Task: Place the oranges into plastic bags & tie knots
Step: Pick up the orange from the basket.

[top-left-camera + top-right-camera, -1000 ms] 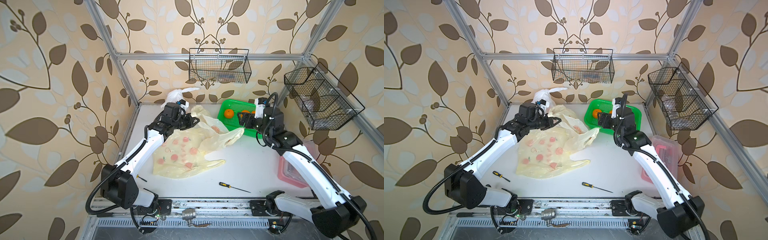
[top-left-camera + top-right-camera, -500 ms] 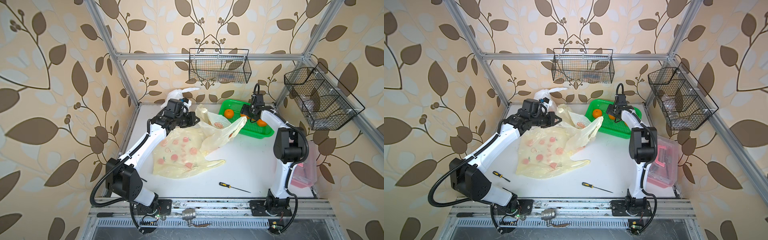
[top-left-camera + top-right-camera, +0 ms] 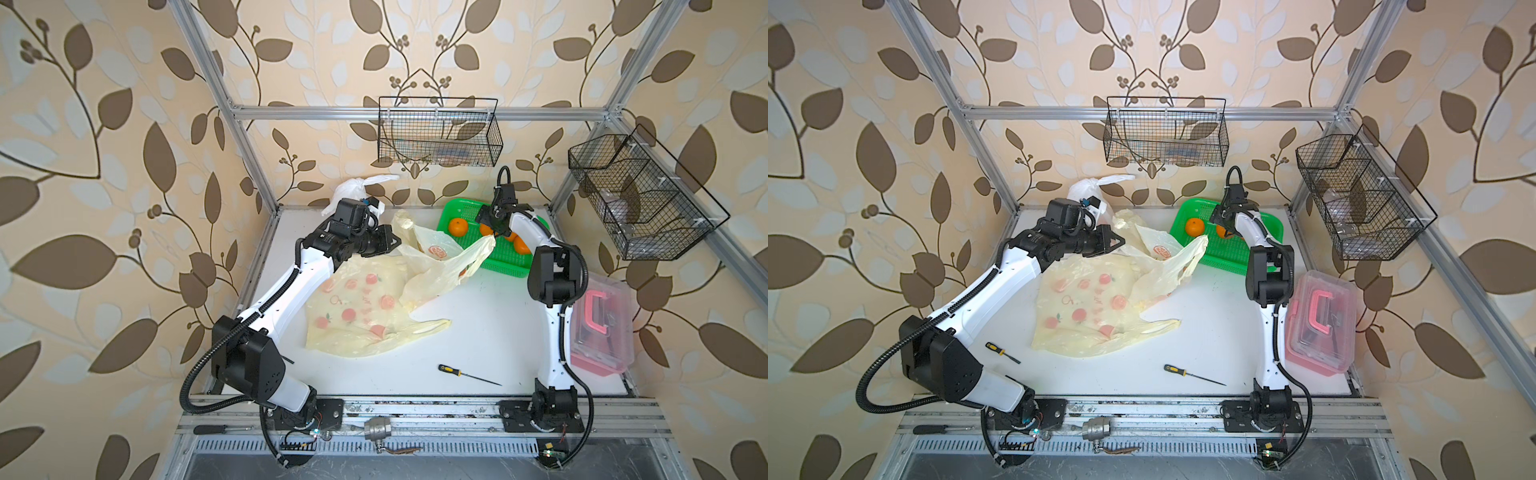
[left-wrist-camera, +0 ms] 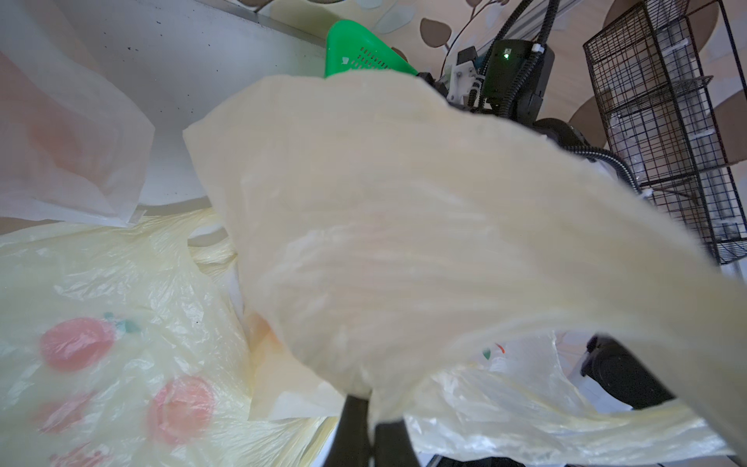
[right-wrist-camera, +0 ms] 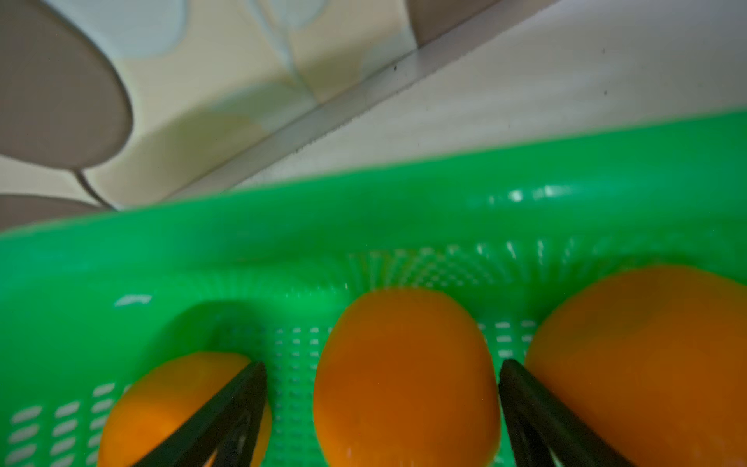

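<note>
Top view: the left gripper (image 3: 394, 242) pinches the yellow bag (image 3: 434, 268) by its rim. Right wrist view: the right gripper (image 5: 382, 366) stands wide, with an orange (image 5: 404, 388) between its jaws in the basket (image 5: 364, 210). This looks like the picking step; next, the jaws should close gently.

White desk (image 3: 478, 332), seen from above. Centre-left: pale yellow bag (image 3: 353, 320), lying flat. Far left corner: white bag (image 3: 349, 192). Far right: green basket (image 3: 500, 264). Right edge: clear box (image 3: 602, 336) with pink handle. Front: one screwdriver (image 3: 461, 372) at centre and a second screwdriver (image 3: 1000, 352) at left.
</note>
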You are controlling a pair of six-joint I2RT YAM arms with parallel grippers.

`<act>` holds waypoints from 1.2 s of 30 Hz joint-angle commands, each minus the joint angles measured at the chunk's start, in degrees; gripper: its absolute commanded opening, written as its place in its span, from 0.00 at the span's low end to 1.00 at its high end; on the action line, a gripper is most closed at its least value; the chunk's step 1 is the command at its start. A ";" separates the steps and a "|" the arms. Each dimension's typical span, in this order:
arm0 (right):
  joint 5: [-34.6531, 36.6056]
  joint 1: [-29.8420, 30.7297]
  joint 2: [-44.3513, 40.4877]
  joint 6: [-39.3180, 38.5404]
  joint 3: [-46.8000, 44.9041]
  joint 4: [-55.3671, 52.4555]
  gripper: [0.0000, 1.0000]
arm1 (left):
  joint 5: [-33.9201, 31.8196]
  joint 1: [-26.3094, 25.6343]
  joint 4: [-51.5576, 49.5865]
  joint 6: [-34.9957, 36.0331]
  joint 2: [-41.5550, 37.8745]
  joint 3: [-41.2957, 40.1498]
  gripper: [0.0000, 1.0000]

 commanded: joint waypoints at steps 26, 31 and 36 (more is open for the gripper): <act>-2.87 0.00 -31.55 -1.20 -29.52 6.53 0.49 | 4.02 -1.73 3.58 0.98 0.63 3.04 0.00; -16.23 2.29 -52.03 -5.81 -46.44 15.21 0.44 | 7.94 -2.54 6.53 2.38 2.29 4.15 0.00; -35.46 6.17 -65.09 -8.95 -52.26 18.10 0.43 | 9.15 -2.54 6.51 2.62 4.73 6.58 0.00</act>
